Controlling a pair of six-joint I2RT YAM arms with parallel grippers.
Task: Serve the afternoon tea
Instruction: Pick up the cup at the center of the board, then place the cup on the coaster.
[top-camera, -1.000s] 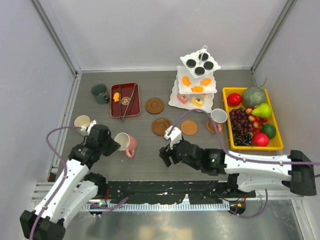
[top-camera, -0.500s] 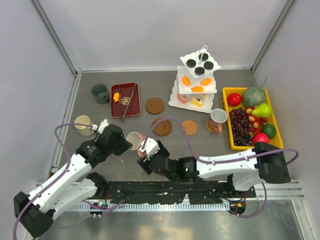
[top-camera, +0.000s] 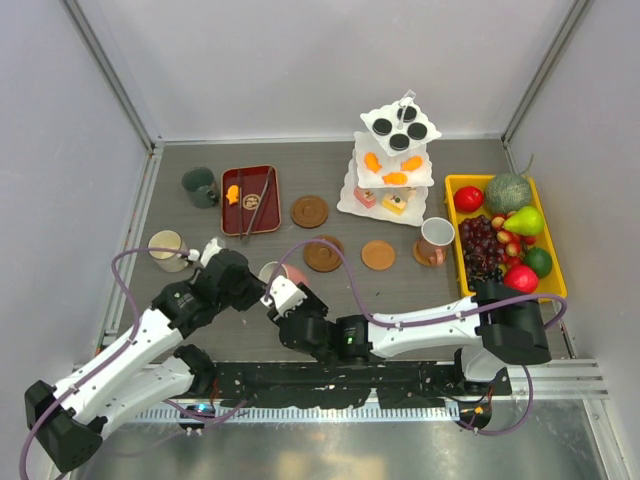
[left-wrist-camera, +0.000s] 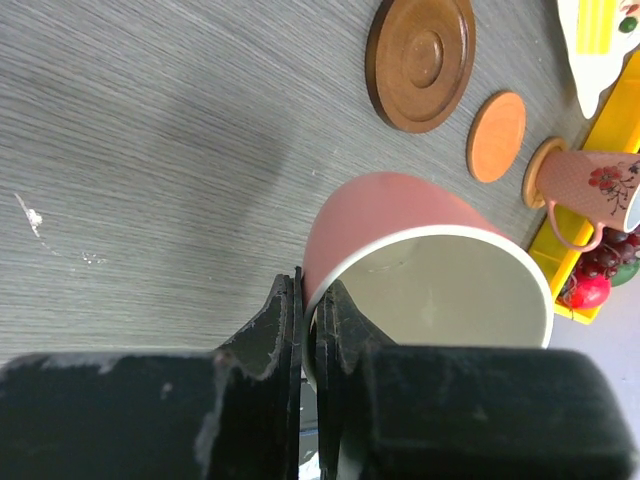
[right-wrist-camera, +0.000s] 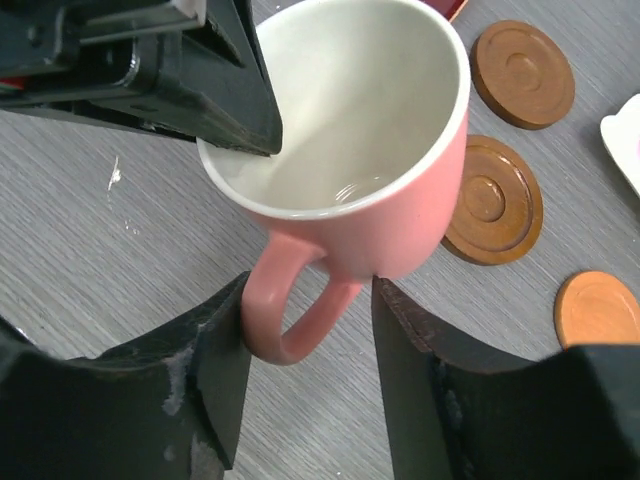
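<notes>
**Left wrist view shows a pinched rim**

We see the left claw (left-wrist-camera: 307, 300) clamped on the rim of the pink ceramic mug with a white inside (left-wrist-camera: 395, 210). One finger sits inside the wall and the other outside, with almost no gap between them. The mug is tipped with its mouth toward the left claw's camera. We cannot tell whether its base rests on the grey wood-grain surface (left-wrist-camera: 150, 150).

Ahead of this claw and a little to its right lies a dark brown round coaster (left-wrist-camera: 420, 62). A flat orange round coaster (left-wrist-camera: 497, 137) lies further right. Further right again, a floral pink mug (left-wrist-camera: 595, 190) stands on another coaster.

From the right wrist, the right claw (right-wrist-camera: 308, 340) has its fingers spread apart on either side of the mug's handle, which hangs between them. We cannot tell whether either finger presses on it. The body and mouth of the mug lie just ahead of this claw, and the left claw's black fingers grip the far rim.

From above, both claws meet at the mug, the left claw (top-camera: 250, 283) on its left and the right claw (top-camera: 284, 300) at its near side.
</notes>
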